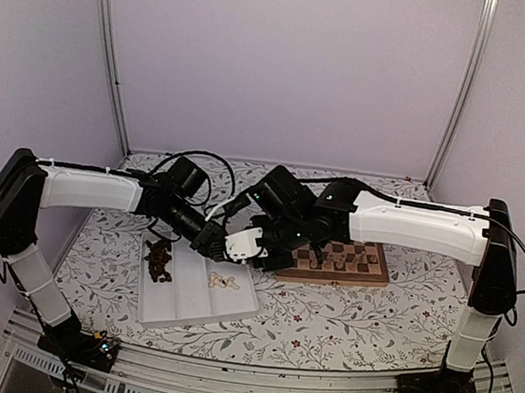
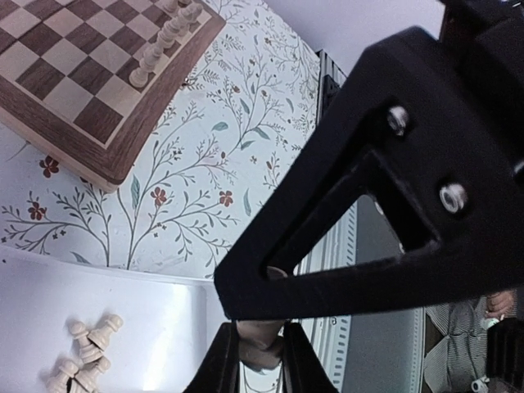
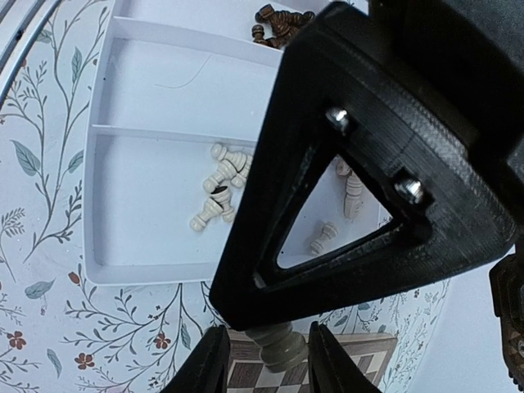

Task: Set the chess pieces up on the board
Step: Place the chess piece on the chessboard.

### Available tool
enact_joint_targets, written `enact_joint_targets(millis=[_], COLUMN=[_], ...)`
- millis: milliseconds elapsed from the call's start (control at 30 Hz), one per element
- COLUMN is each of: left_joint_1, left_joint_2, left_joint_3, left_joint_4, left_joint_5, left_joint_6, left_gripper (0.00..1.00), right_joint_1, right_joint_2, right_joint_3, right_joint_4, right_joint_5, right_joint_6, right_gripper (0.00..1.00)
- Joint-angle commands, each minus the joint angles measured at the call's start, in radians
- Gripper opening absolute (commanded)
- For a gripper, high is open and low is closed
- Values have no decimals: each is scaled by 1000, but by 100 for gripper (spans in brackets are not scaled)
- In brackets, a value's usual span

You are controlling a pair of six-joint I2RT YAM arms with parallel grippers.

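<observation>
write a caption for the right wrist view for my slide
cream chess piece between the right fingers, white tray of loose pieces beyond

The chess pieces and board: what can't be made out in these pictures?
- Board: its left part is hidden under the right arm, top view.
- Dark pieces in the tray: too small to count, top view.
- Pale piece in the left hand: partly hidden by the gripper, left wrist view; its type is unclear.
</observation>
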Motion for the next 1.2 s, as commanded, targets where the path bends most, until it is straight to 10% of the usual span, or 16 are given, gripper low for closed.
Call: enact_joint_targets(millis=[0, 333, 767, 1167], left_joint_1=[10, 10, -77, -261], left_joint_2=[10, -61, -409, -212], left_joint_3=[25, 12, -215, -99], left_joint_4=[-16, -32, 484, 661], left_joint_5=[24, -104, -478, -551], left_joint_6=[-3, 31, -63, -39], left_gripper=[10, 28, 49, 52], right_joint_1=[17, -8, -322, -492], right_joint_2=[31, 14, -209, -315], right_joint_3=[24, 5, -214, -367], right_joint_4=[10, 15, 133, 282], right_joint_5=[-2, -30, -738, -1118], right_joint_6=[-14, 39, 448, 615], right_gripper=[30, 5, 4, 5])
